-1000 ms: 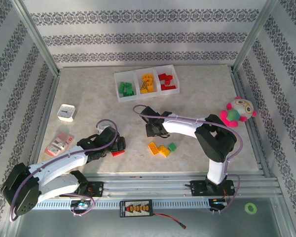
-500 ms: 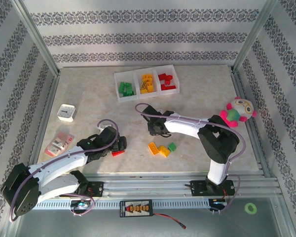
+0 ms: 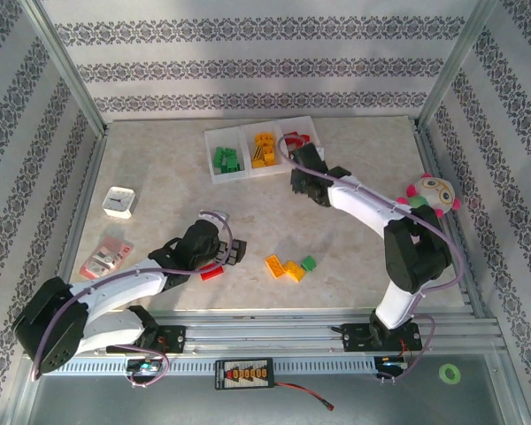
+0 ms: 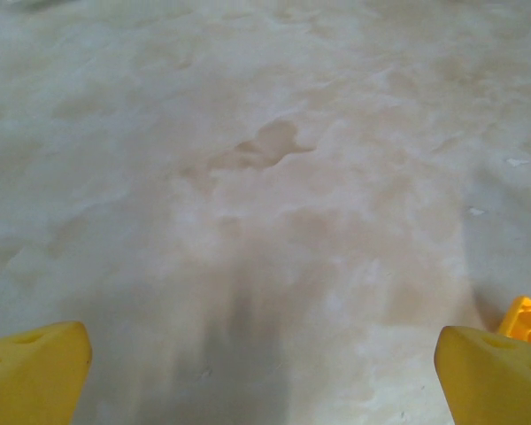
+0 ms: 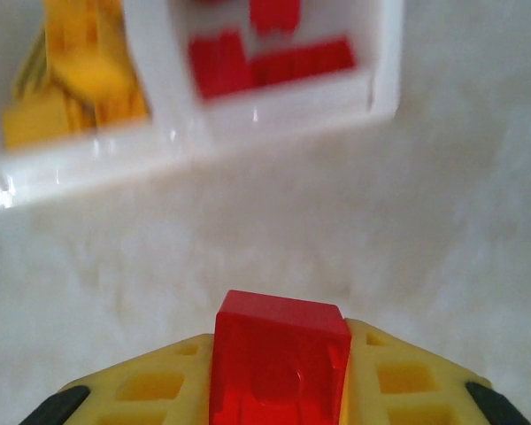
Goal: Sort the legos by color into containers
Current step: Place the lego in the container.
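**While the right gripper (image 5: pixel 279 398) pinched a red brick (image 5: pixel 280 350), the left gripper (image 4: pixel 264 381) stood spread over the table**

As the right wrist view showed it, the red brick sat clamped between the gripper's yellow pads (image 5: pixel 142 390), its upper edge standing clear of them. It was held just short of the three-compartment bin (image 3: pixel 248 174), which lay by the middle of the far edge of the table (image 3: pixel 159 168). The red compartment (image 5: pixel 385 62), at the bin's right end, lay ahead and held several red pieces.

The left gripper's fingers were wide apart with nothing between them, low over the table toward its near edge. A loose red brick (image 3: pixel 212 274) lay just beside that gripper. An orange brick (image 3: pixel 274 264), a yellow brick (image 3: pixel 294 272) and a green brick (image 3: pixel 309 263) lay clustered near the middle of the near edge.

Such a brick was probably very light, stiff and hard. Its glossy walls likely gave little friction, so a centred pinch across two flat opposite sides seemed the safest hold. A grip on a corner or over the studs would probably let it twist out. It did not look fragile, yet it might bounce, so a low release inside the red compartment looked wise.
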